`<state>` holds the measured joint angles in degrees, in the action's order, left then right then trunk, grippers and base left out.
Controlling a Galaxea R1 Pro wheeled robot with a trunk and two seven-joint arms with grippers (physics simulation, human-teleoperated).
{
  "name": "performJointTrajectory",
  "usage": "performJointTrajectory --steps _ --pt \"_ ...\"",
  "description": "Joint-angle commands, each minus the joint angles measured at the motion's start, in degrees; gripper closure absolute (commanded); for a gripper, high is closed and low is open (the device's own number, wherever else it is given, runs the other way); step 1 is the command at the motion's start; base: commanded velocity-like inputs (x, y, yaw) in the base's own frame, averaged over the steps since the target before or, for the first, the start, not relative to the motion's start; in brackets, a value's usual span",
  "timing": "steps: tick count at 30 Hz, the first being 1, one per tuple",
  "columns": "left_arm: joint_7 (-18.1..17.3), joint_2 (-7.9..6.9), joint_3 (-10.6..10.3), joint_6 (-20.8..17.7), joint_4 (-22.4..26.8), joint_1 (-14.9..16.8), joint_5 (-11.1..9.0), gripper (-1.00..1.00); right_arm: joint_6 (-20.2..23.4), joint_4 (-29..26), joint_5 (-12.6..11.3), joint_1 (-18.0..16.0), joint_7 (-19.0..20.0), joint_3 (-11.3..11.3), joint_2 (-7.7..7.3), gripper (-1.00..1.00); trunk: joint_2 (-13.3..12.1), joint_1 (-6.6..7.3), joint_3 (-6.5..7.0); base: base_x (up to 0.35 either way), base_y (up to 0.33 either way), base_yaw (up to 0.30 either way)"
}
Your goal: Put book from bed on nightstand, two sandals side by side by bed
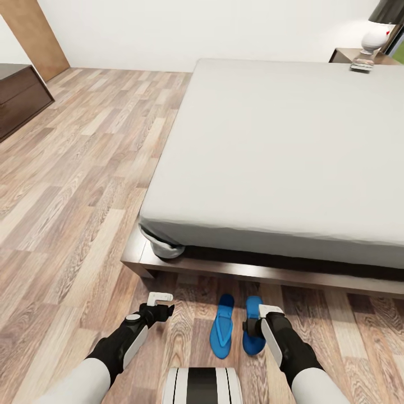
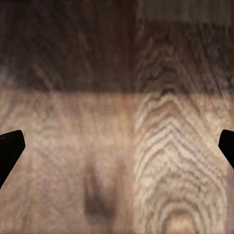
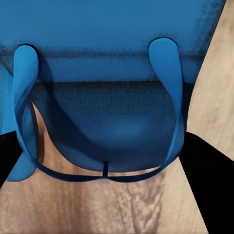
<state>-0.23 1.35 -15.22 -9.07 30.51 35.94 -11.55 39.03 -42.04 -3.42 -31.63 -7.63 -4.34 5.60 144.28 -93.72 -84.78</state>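
Two blue sandals lie side by side on the wood floor just in front of the bed's [image 1: 292, 146] dark base. The left sandal [image 1: 223, 327] lies free. My right gripper [image 1: 255, 328] is down over the right sandal [image 1: 252, 307], its black fingers [image 3: 207, 180] pressed against the outer sides of the blue straps [image 3: 170, 97]. My left gripper [image 1: 161, 301] hovers open over bare floor, left of the sandals. A nightstand [image 1: 345, 54] stands at the bed's far right corner. A small flat object [image 1: 362, 65] lies there, too small to tell whether it is the book.
A white lamp [image 1: 375, 38] stands on the nightstand. A long dark-brown cabinet [image 1: 19, 95] lines the left wall, with a brown door [image 1: 36, 33] beyond it. A bunched sheet corner [image 1: 163, 244] hangs over the bed base. Open wood floor stretches to the left.
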Motion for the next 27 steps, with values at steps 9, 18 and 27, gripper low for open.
performJointTrajectory --steps 9,18,27 --pt "-0.06 -0.04 -0.16 -0.9 0.16 0.01 -0.61 -1.0 0.09 -0.06 -0.53 -0.01 -0.37 -0.22 0.08 1.0 0.01 0.01 -0.04 0.0 0.0 0.0" --pt "-0.26 -0.1 0.13 -8.15 0.63 0.01 -0.79 -1.0 0.08 -0.06 -0.54 -0.01 -0.38 -0.23 0.1 1.0 0.01 0.01 -0.04 0.0 0.0 0.0" --pt "-0.32 -4.28 0.24 -25.61 12.89 -0.05 -1.3 -1.0 0.08 0.02 -0.52 -0.01 -0.45 -0.23 0.05 1.0 0.01 0.01 -0.04 0.0 0.0 0.0"
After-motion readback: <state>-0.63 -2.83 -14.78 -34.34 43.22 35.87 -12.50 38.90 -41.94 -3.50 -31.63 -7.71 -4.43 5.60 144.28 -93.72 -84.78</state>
